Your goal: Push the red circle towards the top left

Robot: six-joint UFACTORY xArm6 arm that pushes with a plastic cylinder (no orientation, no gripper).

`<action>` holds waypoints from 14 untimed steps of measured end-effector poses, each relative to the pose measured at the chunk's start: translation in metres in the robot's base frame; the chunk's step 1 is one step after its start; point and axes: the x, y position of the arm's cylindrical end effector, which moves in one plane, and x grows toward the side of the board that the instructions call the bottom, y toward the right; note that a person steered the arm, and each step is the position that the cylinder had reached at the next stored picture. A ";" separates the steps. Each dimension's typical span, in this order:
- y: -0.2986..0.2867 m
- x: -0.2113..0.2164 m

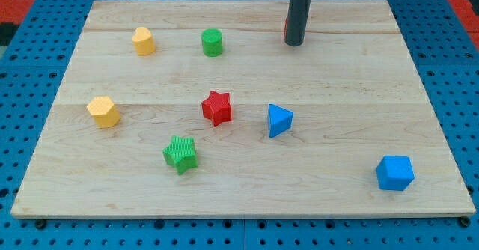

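The rod ends in a bare tip (293, 44), with no claw to open or hold anything. The red circle (286, 28) sits at the board's twelve-to-one o'clock edge, almost hidden behind the rod, touching it at the tip's twelve o'clock. That side suits a shove toward the far edge. The green cylinder (212, 42) lies left of that path.

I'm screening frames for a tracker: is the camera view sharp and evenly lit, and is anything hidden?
Camera view: sharp and evenly lit, with soft shadows under the blocks and no glare on the board. My tip hides nearly all of the red circle; only a red sliver shows at the rod's left edge.
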 end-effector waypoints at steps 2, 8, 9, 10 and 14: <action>0.054 -0.014; -0.150 -0.050; -0.155 -0.055; -0.127 -0.063; -0.192 -0.076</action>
